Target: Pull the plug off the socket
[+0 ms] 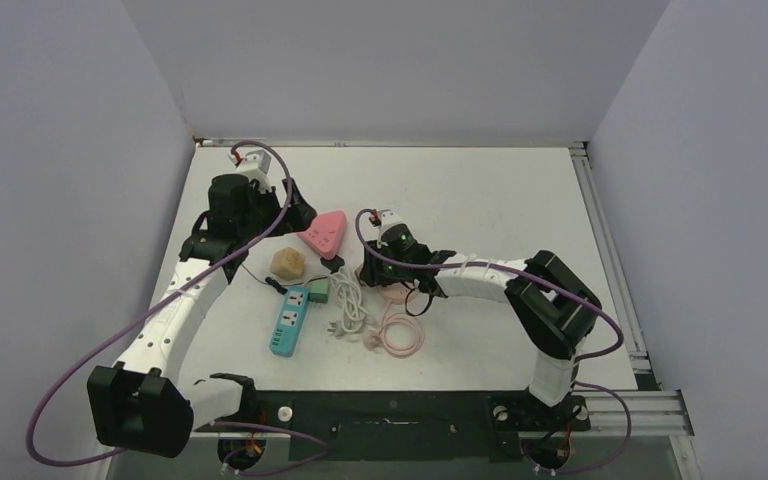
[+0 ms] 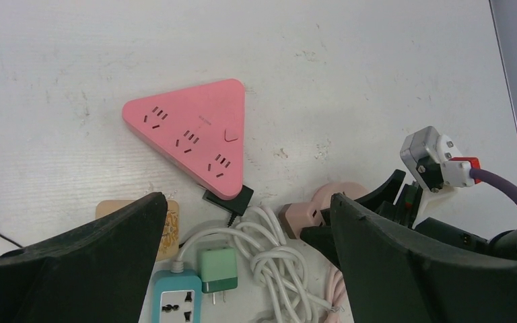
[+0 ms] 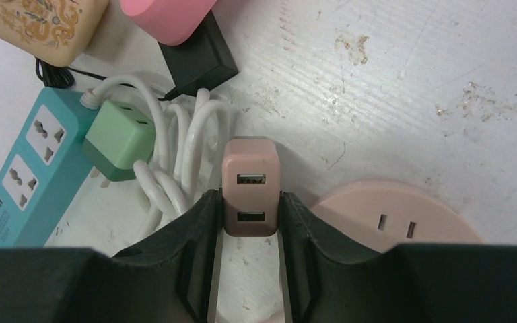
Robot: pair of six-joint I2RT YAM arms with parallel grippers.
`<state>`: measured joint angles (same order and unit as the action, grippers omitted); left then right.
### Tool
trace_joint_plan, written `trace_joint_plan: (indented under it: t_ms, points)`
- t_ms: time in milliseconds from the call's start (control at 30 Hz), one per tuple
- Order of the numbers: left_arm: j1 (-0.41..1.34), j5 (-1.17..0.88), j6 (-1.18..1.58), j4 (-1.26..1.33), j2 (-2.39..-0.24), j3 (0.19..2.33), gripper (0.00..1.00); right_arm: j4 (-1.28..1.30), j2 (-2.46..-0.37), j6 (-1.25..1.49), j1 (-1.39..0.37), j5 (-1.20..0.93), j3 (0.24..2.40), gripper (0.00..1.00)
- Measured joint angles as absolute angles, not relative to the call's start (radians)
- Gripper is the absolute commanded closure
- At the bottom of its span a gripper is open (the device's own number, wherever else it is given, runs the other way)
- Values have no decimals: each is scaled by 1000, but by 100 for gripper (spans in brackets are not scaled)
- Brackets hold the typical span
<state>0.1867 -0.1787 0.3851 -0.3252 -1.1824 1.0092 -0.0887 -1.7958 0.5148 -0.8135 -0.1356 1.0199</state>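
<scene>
1. Our right gripper is opening, with the small pink plug still between its two fingers.
2. The plug is just beside the round pink socket, out of its slots. The socket lies flat on the white table.
3. Our left gripper is spread wide and holds nothing. It hangs over the pink three-corner power strip.
4. A black plug sits at one corner of that strip.
5. A green plug lies against the blue-green power strip, and we can see its prongs.
6. A knotted white cord lies between the green plug and the pink plug.
</scene>
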Motion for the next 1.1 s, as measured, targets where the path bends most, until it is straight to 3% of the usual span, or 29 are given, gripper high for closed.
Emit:
trace_joint_plan:
  t_ms: [100,133,200,533,633,833,1100]
  points:
    - [187,-175,385,-326,-1182,1008,11,-88,-1813,508,-819,-123,1036,52]
    - [187,-170,384,-326,-1182,1007,11,-88,-1817,505,-819,-117,1042,41]
    - [187,-159,384,-326,-1182,1005,11,-88,-1824,501,-819,-106,1055,29]
    - [174,-95,382,-326,-1131,986,6,-88,-1822,462,-820,-78,1064,1]
    - [158,-78,384,-326,-1107,981,6,-70,-1800,450,-820,-54,1063,10]
    - [132,-15,389,-322,-1074,963,6,-43,-1645,430,-777,-11,1033,10]
    - [131,141,346,-287,-881,882,6,9,-1385,426,-516,52,889,10]
